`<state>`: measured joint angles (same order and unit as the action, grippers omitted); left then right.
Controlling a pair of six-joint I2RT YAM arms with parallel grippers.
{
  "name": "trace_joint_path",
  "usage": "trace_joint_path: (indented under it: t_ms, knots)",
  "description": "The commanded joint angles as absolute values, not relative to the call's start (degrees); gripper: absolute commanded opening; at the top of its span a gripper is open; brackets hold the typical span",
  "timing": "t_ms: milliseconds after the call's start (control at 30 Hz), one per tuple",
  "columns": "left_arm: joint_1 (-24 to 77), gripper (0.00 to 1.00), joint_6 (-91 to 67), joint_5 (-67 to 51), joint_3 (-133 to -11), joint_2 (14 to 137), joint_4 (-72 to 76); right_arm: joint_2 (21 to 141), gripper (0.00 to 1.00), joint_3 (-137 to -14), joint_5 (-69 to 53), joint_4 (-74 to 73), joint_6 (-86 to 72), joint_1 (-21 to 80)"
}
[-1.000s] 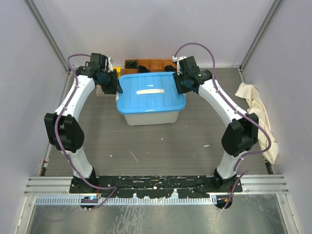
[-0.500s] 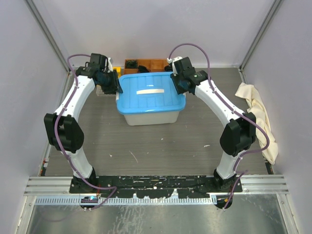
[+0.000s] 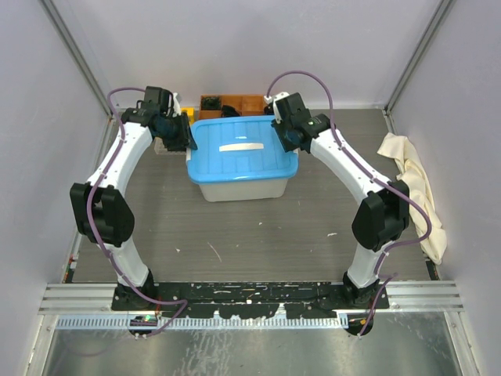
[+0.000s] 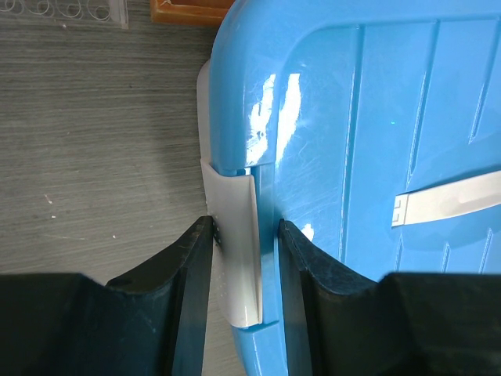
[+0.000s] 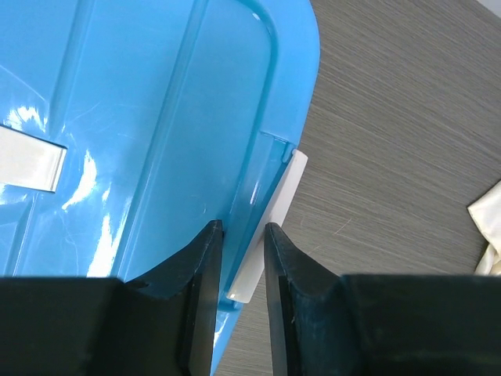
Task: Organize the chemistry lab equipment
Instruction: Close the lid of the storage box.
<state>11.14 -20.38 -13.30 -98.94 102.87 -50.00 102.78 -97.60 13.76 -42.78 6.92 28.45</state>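
Note:
A clear storage bin with a blue lid (image 3: 239, 149) stands at the back middle of the table. My left gripper (image 3: 186, 139) is at the lid's left edge. In the left wrist view its fingers (image 4: 245, 223) press the white latch (image 4: 233, 258) and the blue lid rim (image 4: 368, 117) between them. My right gripper (image 3: 283, 135) is at the lid's right edge, and its fingers (image 5: 243, 227) pinch the lid rim (image 5: 141, 117) and the white latch (image 5: 274, 204). A bit of the yellow tube rack (image 3: 189, 114) shows behind the left gripper. The other lab equipment is out of view.
A brown wooden tray (image 3: 235, 103) stands behind the bin against the back wall. A clear plastic holder (image 4: 66, 9) lies left of it. A cream cloth (image 3: 411, 188) is bunched along the right edge. A white handle is set in the middle of the lid.
My right arm has tilted a little at the lid's right edge and its jaws have narrowed round the latch. The left arm and the bin have stayed still.

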Motion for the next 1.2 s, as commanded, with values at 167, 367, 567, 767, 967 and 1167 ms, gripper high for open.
trace_joint_path:
  t_ms: [167, 367, 567, 767, 967, 1167]
  knots:
    - [19.1, 0.27, -24.97, -32.67, -97.21, 103.09, -47.54, 108.81, 0.01, -94.24, -5.71, -42.89, 6.48, 36.02]
    - [19.07, 0.27, -24.88, -32.76, -96.87, 103.06, -47.54, 108.53, 0.01, -93.54, -9.81, -42.8, 7.5, 36.53]
    - [19.08, 0.26, -24.88, -32.74, -96.59, 102.9, -47.53, 108.79, 0.01, -92.84, -8.51, -42.96, 9.88, 38.54]
    - [19.07, 0.26, -24.81, -32.79, -96.55, 102.91, -47.52, 109.33, 0.01, -92.25, -3.26, -43.07, 12.47, 41.76]
    - [19.08, 0.26, -24.79, -32.72, -96.34, 102.62, -47.55, 109.23, 0.01, -92.73, 2.56, -42.66, 10.89, 42.1]
    - [19.08, 0.27, -25.18, -32.21, -95.44, 101.78, -45.61, 105.83, 0.14, -93.84, 7.29, -40.82, 8.65, 42.1]
